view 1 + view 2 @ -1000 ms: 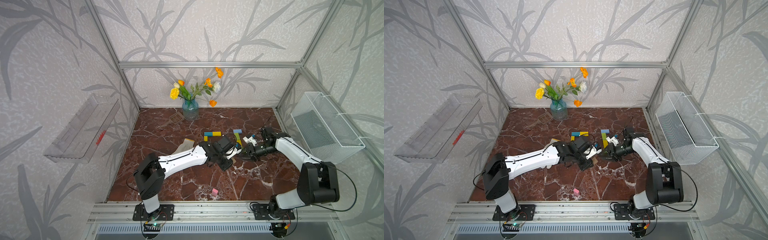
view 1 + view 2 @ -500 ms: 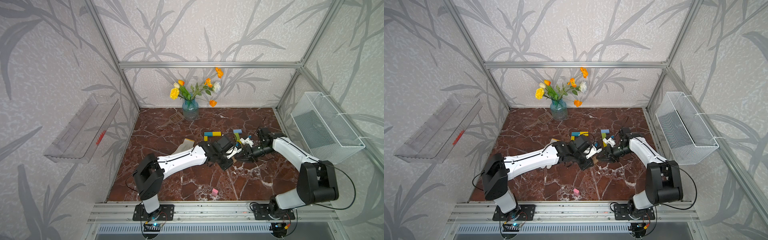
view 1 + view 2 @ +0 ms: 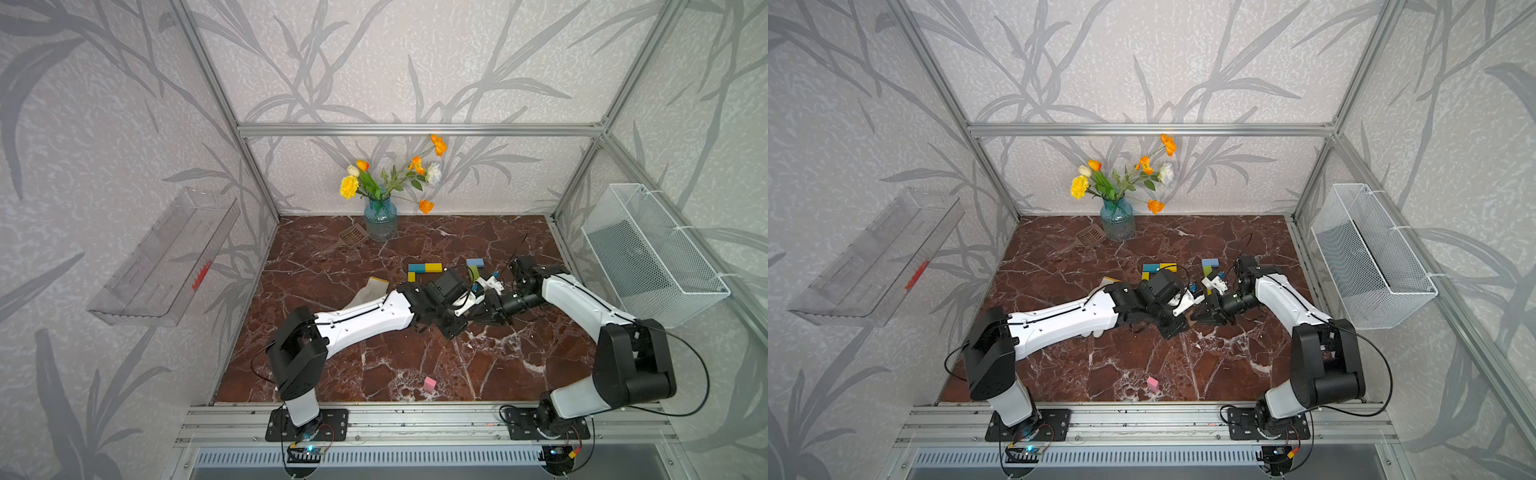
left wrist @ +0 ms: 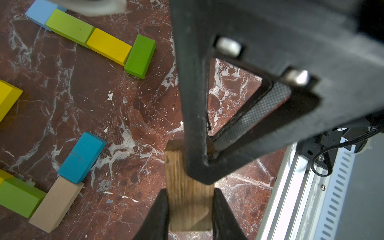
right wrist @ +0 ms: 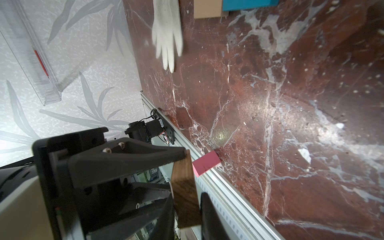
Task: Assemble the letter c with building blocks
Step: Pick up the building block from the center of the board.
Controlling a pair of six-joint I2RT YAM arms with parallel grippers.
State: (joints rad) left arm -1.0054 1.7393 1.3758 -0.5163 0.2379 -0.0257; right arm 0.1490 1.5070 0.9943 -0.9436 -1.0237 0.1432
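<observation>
step: mid-air handover | left claw (image 4: 190,192) clamped narrow on plain wood block (image 4: 190,209) | right claw (image 5: 186,199) jaws straddle its other end, grip unclear | why: probably passing it towards laid blocks (image 4: 108,45) on counter (image 4: 104,116)

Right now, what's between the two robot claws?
A plain wooden block, with the left gripper and right gripper each at one end. Both wrist views show it.

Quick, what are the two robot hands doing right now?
Left gripper: closed, holding the wooden block.
Right gripper: fingers closed on the other end of that block.
</observation>
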